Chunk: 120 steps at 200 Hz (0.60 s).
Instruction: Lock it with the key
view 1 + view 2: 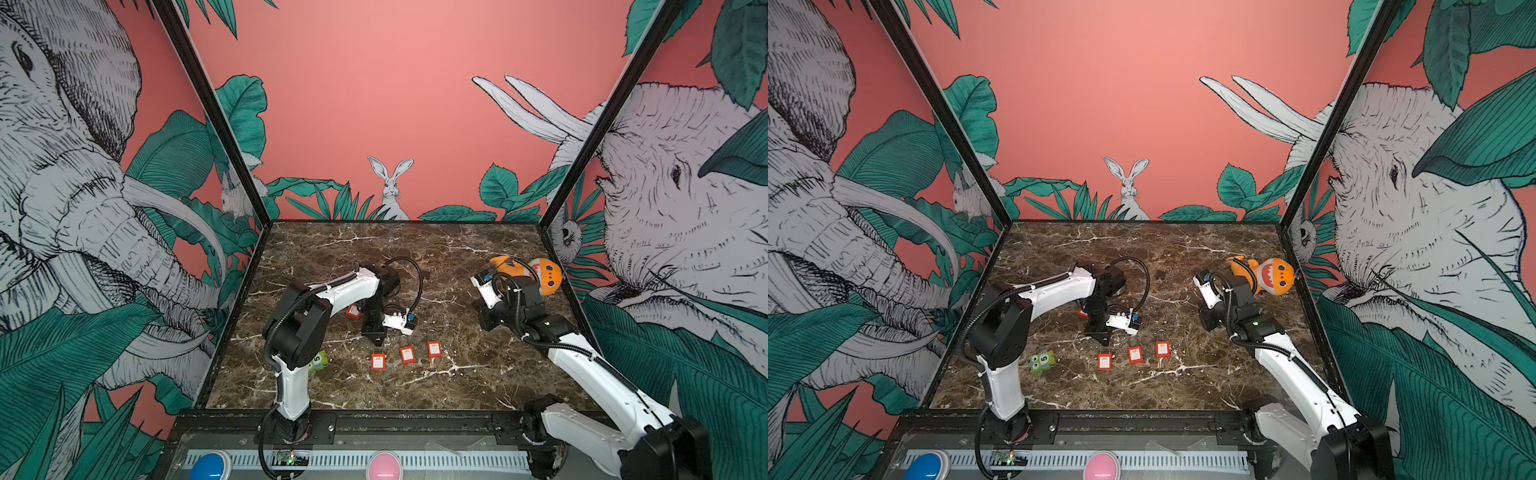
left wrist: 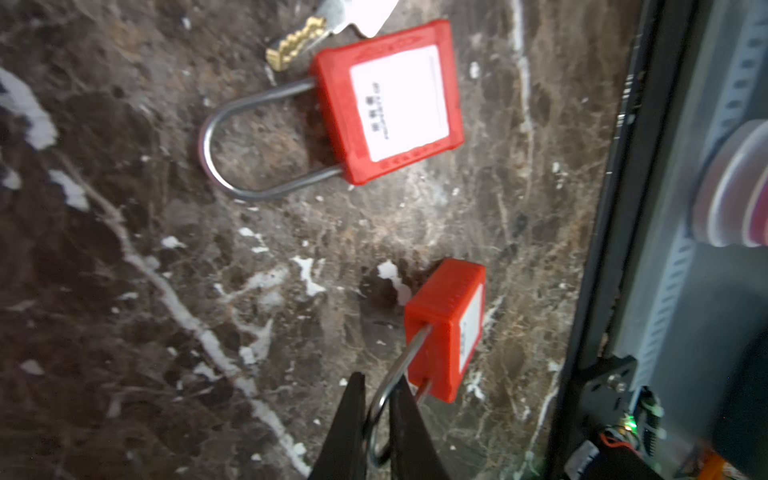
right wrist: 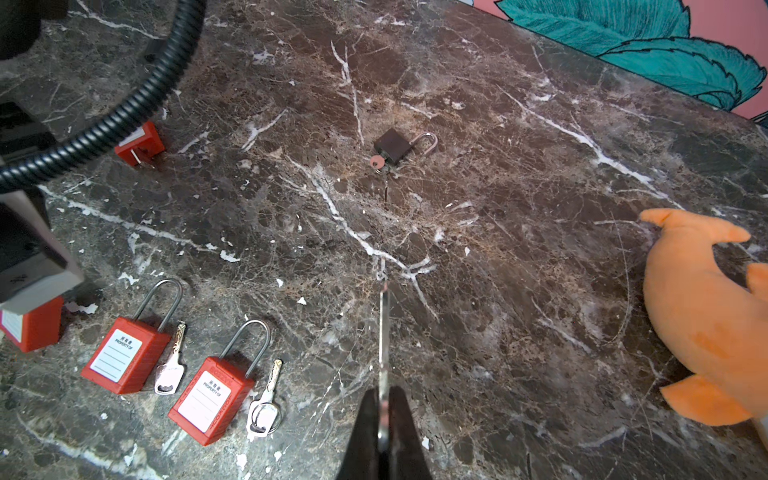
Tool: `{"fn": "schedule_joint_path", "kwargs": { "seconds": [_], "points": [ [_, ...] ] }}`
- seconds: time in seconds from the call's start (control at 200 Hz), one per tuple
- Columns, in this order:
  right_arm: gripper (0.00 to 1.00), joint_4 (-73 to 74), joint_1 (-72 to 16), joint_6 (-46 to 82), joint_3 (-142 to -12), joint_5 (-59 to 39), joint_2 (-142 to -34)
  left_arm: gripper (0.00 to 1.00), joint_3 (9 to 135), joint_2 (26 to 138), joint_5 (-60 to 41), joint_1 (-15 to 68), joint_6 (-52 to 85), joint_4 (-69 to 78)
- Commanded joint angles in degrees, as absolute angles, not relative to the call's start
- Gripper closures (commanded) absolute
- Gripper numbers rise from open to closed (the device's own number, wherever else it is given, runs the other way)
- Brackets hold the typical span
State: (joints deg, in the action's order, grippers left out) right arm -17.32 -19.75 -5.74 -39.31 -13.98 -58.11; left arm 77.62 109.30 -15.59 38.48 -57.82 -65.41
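Observation:
My left gripper (image 2: 380,399) points down at the marble table (image 1: 457,386), its jaws close about the steel shackle of a red padlock (image 2: 446,328) that stands on its edge. Both top views show this padlock (image 1: 378,360) (image 1: 1104,360) at the left end of a row of three. My right gripper (image 3: 384,390) is shut on a silver key (image 3: 384,332), seen edge-on, with the blade sticking out past the fingertips. It hovers at the right side of the table (image 1: 485,322), well away from the held padlock.
Two more red padlocks (image 3: 124,357) (image 3: 210,405) lie flat, each with a key (image 3: 170,370) (image 3: 266,407) beside it. Another red padlock (image 1: 353,311) sits behind the left arm. Farther back lies a small black padlock (image 3: 392,145). An orange plush (image 1: 523,270) is at the right, a green toy (image 1: 1043,361) at the left.

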Motion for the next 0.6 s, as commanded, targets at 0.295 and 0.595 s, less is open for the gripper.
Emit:
{"fn": "schedule_joint_path", "kwargs": {
  "seconds": [0.295,0.595],
  "points": [
    [1.0,-14.63,-22.09,0.63,-38.49,-14.72,-58.9,0.78,76.62,110.16,-13.08,38.23,-56.2,-57.3],
    [1.0,-18.69,-24.51,3.87,-40.55,-20.11,-61.44,0.61,71.43,98.84,-16.56,35.12,-50.66,-50.79]
  ]
}}
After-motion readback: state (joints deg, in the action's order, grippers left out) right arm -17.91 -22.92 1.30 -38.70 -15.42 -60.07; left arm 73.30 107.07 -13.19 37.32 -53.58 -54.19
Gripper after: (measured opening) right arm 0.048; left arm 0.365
